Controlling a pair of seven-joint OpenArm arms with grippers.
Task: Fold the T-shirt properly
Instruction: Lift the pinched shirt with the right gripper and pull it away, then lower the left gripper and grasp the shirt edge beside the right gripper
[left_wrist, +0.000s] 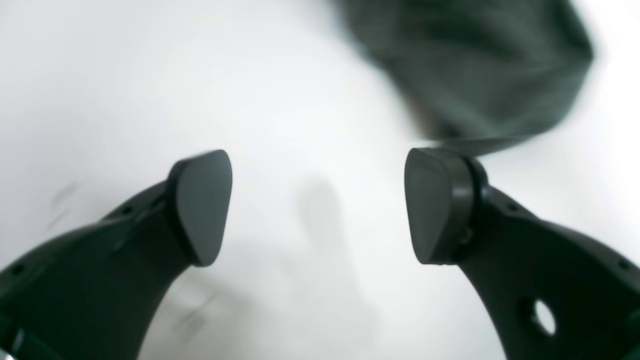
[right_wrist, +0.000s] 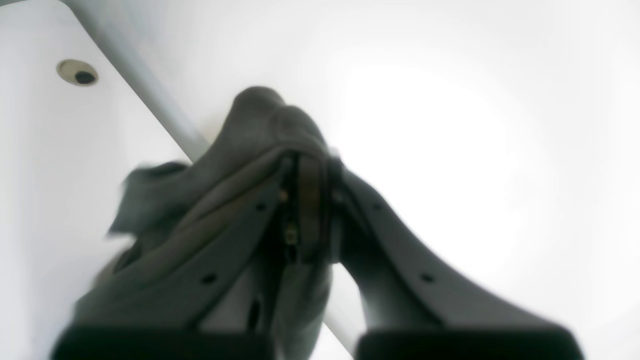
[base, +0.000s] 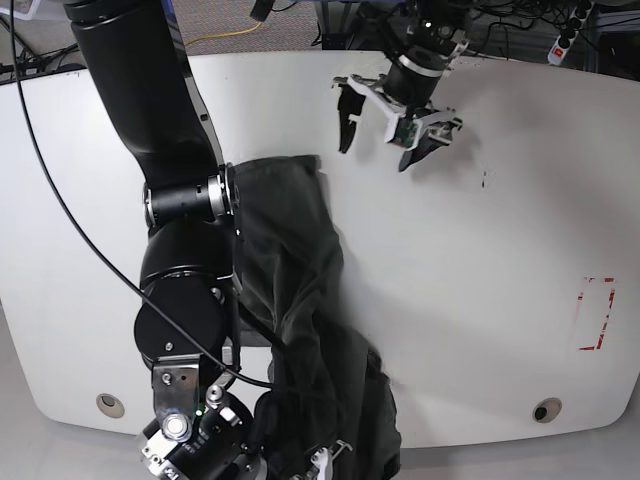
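Barely begun: T-shirt (base: 300, 300) strung out unfolded along the counter (base: 480, 300), right fingers (right_wrist: 305, 200) clamped on its cloth, left fingers (left_wrist: 320, 205) spread wide, empty.

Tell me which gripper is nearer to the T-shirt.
Right. The right gripper is shut on the T-shirt at the table's near edge. The left gripper hangs open just beyond the shirt's far end, not touching it.
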